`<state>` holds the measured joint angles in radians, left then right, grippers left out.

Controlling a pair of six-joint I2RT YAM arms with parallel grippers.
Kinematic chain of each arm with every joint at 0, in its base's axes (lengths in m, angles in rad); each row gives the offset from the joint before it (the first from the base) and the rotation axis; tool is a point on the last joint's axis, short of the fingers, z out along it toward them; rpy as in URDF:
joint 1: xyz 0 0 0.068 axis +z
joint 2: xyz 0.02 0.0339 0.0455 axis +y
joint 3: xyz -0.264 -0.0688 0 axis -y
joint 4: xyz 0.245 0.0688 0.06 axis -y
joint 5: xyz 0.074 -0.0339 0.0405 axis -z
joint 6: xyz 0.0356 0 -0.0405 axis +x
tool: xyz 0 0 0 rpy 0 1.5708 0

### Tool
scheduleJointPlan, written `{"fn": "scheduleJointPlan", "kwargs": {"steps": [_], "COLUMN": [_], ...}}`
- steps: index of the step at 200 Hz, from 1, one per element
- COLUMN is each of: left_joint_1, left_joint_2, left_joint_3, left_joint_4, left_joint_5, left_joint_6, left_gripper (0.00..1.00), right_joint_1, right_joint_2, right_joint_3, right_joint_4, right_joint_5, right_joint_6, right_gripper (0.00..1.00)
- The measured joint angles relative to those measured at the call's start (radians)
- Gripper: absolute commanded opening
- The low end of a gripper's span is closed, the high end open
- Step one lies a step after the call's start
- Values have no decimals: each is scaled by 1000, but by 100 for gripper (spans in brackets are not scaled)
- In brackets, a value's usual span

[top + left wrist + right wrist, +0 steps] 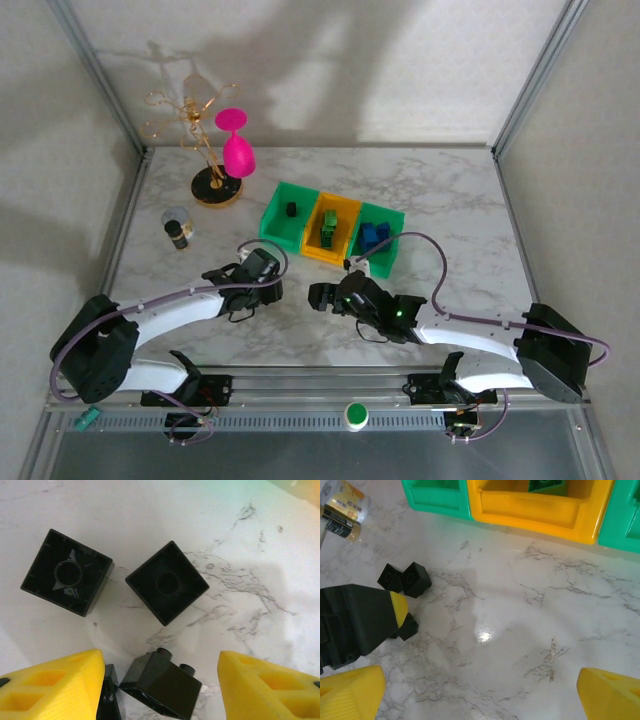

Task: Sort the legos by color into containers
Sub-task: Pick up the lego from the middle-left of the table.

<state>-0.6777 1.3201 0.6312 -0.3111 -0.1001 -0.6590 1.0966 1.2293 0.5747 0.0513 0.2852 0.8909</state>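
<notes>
While the left gripper (161,660) is hanging low over the marble table (260,540), its yellow fingers (55,685) are standing partly apart around a tilted black brick (160,685). A gap is showing on each side of the brick, so nothing is being gripped. Two more black bricks (67,572) are lying studs-down just ahead of it, close together but apart.

The right gripper (480,695) is pointing at bare marble just in front of the bins, with its jaws spread wide and nothing between them.

Across the far middle of the table, the three joined bins are sitting in a row. The left green bin (283,228) is holding a black piece (292,209), the yellow bin (322,250) is holding green pieces (326,230), and the right green bin (385,262) is holding blue pieces (374,236). A small bottle (178,229) is standing well to the left.
</notes>
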Motion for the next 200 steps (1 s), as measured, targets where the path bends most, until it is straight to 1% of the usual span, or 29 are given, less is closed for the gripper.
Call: {"fn": "scheduleJointPlan", "kwargs": {"steps": [31,64,116,142,200], "left_joint_1": [-2,-3,-58,-84,-93], "left_joint_2": [6,37,39,39,71], "left_joint_3": [3,20,22,22,22], "left_joint_4": [0,1,-8,-12,-14], "left_joint_5": [0,7,8,-5,-45], "left_joint_6": [5,20,29,29,21], "left_gripper": [63,61,59,57,45], "right_joint_1": [0,0,0,0,-1], "right_joint_2": [-19,-36,-42,-42,-43], "right_joint_3": [-11,-14,-29,-29,-29], "right_joint_4": [-12,-15,-18,-18,-19], "right_joint_5": [5,10,10,10,10], "right_joint_6": [0,4,11,11,12], "right_gripper": [99,99,99,99,99]}}
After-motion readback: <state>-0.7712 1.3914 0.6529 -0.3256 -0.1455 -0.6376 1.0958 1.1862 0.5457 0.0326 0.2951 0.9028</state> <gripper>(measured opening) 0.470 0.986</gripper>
